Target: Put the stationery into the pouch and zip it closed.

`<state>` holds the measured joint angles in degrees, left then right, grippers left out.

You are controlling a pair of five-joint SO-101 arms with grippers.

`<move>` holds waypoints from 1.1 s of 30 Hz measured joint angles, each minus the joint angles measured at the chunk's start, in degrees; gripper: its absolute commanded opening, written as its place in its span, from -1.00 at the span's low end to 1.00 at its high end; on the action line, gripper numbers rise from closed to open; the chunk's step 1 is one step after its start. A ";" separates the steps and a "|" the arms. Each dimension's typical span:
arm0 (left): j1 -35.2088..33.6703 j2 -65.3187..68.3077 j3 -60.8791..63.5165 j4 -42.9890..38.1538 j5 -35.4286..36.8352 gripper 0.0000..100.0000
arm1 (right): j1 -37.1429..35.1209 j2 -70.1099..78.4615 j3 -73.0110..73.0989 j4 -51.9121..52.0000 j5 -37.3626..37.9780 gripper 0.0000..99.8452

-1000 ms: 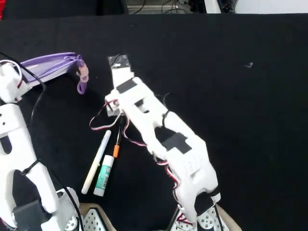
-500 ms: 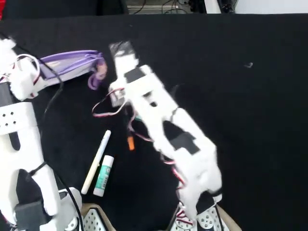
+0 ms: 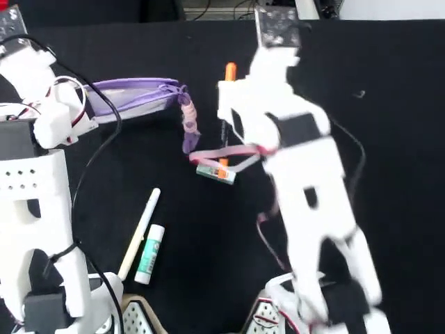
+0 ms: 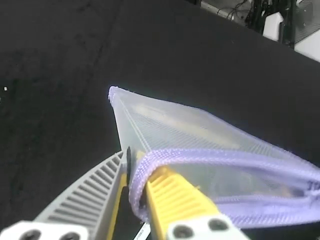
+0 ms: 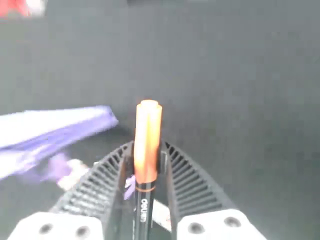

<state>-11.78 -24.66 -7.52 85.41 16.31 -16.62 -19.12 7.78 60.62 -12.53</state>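
Note:
My left gripper (image 3: 89, 115) is shut on the near end of a clear pouch (image 3: 135, 94) with purple zip trim, holding it off the table. In the left wrist view the fingers (image 4: 170, 200) clamp the pouch's (image 4: 200, 145) purple edge. A pink and purple pull tassel (image 3: 188, 124) hangs from its free end. My right gripper (image 3: 228, 104) is raised just right of that end, shut on a black pen with an orange cap (image 3: 230, 70), which stands upright between the jaws (image 5: 148, 135). A white pen (image 3: 139, 233) and a glue stick (image 3: 150, 252) lie on the table near the front.
The black table (image 3: 389, 139) stretches open to the right and back. Loose arm cables hang between the pouch and the right arm, and a small green and white block lies on the table there. Both arm bases stand at the front edge.
My right arm lifted the orange-capped pen off the table and swung it up toward the back, beside the pouch's end. My left arm carried the pouch rightward and higher.

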 measured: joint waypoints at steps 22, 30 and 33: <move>3.96 -0.09 6.24 -0.44 -0.09 -0.94 | -14.51 -48.88 53.10 -63.56 8.18 -0.98; 3.96 -1.05 11.87 -6.15 -0.09 -0.94 | -18.90 -45.63 55.74 -81.05 8.35 -0.98; 3.96 -1.05 12.40 -7.30 -0.09 -0.94 | -19.60 -42.90 55.74 -84.13 8.35 -0.98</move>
<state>-7.82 -25.71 4.88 78.11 16.22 -36.22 -62.02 63.52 -23.52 -4.18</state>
